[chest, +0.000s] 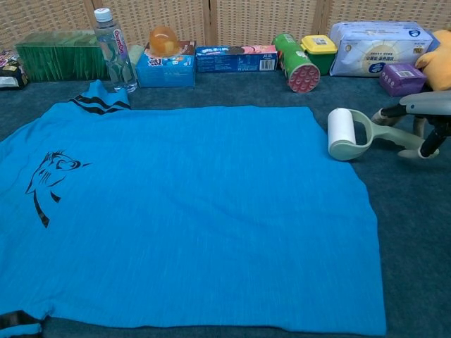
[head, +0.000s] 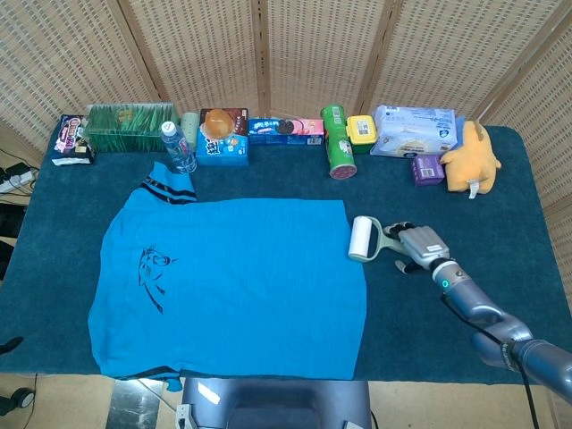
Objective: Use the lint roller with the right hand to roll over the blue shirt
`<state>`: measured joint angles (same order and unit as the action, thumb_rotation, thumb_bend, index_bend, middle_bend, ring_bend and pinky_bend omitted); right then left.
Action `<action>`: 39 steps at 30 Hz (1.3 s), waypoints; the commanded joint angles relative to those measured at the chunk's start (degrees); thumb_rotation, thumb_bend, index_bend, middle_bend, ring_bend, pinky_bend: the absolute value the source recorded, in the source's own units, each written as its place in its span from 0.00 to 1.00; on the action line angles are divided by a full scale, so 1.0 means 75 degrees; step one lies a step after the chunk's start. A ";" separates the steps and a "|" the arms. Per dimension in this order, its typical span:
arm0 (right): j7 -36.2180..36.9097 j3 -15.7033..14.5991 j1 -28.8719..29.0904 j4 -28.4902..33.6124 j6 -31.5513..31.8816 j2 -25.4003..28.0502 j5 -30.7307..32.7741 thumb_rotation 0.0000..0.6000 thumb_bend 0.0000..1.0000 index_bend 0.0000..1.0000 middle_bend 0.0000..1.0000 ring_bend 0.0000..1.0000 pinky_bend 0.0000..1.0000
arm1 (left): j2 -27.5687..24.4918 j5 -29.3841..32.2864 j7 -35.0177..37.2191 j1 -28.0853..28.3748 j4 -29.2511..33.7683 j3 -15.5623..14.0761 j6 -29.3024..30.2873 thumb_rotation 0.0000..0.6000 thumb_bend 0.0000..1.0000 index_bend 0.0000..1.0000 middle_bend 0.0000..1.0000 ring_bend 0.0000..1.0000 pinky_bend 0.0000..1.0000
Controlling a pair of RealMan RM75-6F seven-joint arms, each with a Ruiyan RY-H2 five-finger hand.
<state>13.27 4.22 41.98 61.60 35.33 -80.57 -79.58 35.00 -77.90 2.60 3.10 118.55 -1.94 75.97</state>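
One flat blue short-sleeved shirt with a dark animal print near its left side covers the near half of my dark blue cloth-covered table, its black-striped sleeve pointing toward the far edge. Just off the shirt's far right edge lies the pale green plastic lint roller with a white paper drum; the drum touches or slightly overlaps the fabric's edge, and the handle runs away to the right, its long axis roughly parallel to the table's front. My silver right hand is wrapped around that handle, fingers over the top and thumb beneath in the chest view, and the roller sits on the table. My left hand is out of sight in both views.

Along the far edge stand a clear plastic water bottle with a white cap, a blue box with an orange ball on top, a long blue biscuit box, a green tube lying on its side, a small yellow tub, a white wipes pack, a small purple box and a yellow plush toy. No lettering is legible.
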 commanded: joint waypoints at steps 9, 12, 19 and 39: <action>-0.0582 0.0065 -0.0020 -0.0001 0.0156 -0.0198 0.0350 1.00 0.58 0.27 0.41 0.38 0.59 | 0.0004 -0.0010 0.0006 -0.0016 0.0000 -0.0003 0.0017 1.00 0.12 0.00 0.00 0.00 0.04; -0.0745 0.0072 -0.0031 0.0078 0.0196 -0.0179 0.0426 1.00 0.60 0.30 0.46 0.42 0.59 | 0.0002 -0.0024 0.0010 -0.0018 -0.0001 -0.0006 0.0019 1.00 0.12 0.00 0.00 0.00 0.04; -0.1044 0.0082 -0.0077 0.0169 0.0398 -0.0169 0.0498 1.00 0.73 0.35 0.50 0.45 0.63 | -0.0009 -0.0046 0.0042 -0.0028 -0.0002 -0.0011 0.0025 1.00 0.12 0.00 0.00 0.00 0.04; -0.1447 0.0099 -0.0255 0.0221 0.1176 -0.0345 0.0366 1.00 1.00 0.55 0.63 0.58 0.77 | -0.0033 -0.0212 0.0135 -0.0080 -0.0021 -0.0050 0.0088 1.00 0.12 0.00 0.00 0.00 0.04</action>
<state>2.34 4.92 40.24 63.25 43.70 -83.03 -76.55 34.76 -79.49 3.62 2.50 118.40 -2.32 76.62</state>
